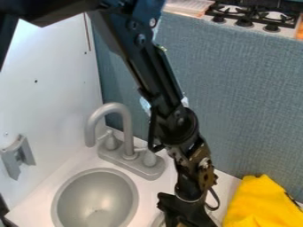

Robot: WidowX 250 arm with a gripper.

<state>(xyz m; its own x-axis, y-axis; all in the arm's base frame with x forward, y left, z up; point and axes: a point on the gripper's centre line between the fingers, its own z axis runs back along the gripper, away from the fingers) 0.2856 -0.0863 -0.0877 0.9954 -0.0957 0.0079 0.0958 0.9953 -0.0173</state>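
Gripper (186, 213) is cut off at the bottom edge, so can't tell if it's clenched or not. Yellow cloth (263, 205), lower right, gets cropped too.

A toy kitchen: a gray basin (96, 198) and faucet (125, 128) sit before stove burners (255, 14).

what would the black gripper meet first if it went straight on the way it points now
Pointing down, the gripper would probably meet the round grey-rimmed thing at the white counter first, or the counter itself; depth is hard to judge this close to the picture's bottom edge.
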